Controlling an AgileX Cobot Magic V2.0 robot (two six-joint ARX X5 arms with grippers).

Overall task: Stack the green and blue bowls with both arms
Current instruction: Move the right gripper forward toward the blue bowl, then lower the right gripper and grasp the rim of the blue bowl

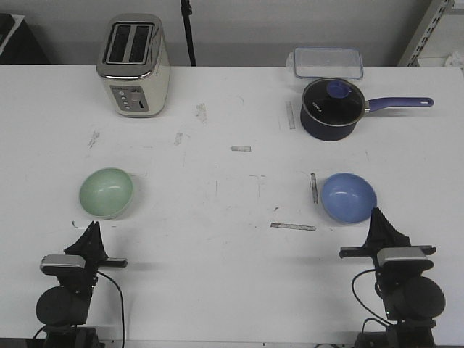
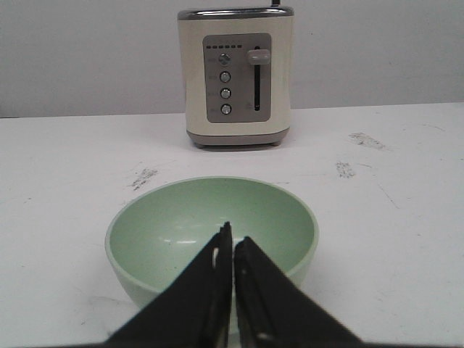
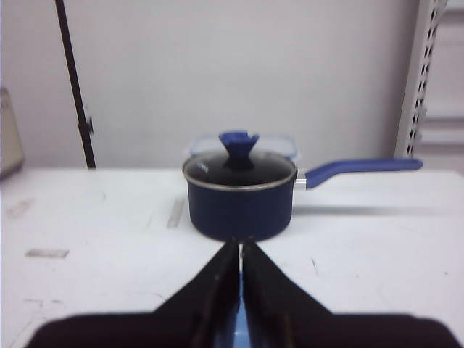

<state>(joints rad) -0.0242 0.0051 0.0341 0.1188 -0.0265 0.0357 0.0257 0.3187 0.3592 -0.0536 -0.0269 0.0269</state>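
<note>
Nearest the robot, both tools hung above the near edge of the table [image 1: 232,290]. The left tool [image 1: 92,230] had its fingers pressed together, nothing held; the left wrist view showed only a hairline slit between them. The right tool [image 1: 378,217] was likewise closed and empty.

Just ahead of the left tool lay the green bowl [image 1: 106,192], upright, mouth up, its near rim right past the fingertips in the left wrist view [image 2: 212,235]. Just ahead of the right tool lay the blue bowl [image 1: 349,198], also upright; the right wrist view showed only a sliver of it between the fingers.

Key relation: each bowl lay straight in front of its own-side arm, and the two bowls were well apart across the table, roughly level with each other. Judged: nothing stacked yet; either tool would need to open before gripping a rim.

Farther back stood the saucepan [image 1: 332,109] with lid on, handle pointing right, behind the blue bowl; the toaster [image 1: 134,65] stood behind the green bowl; a clear container [image 1: 328,63] lay at the far edge.
</note>
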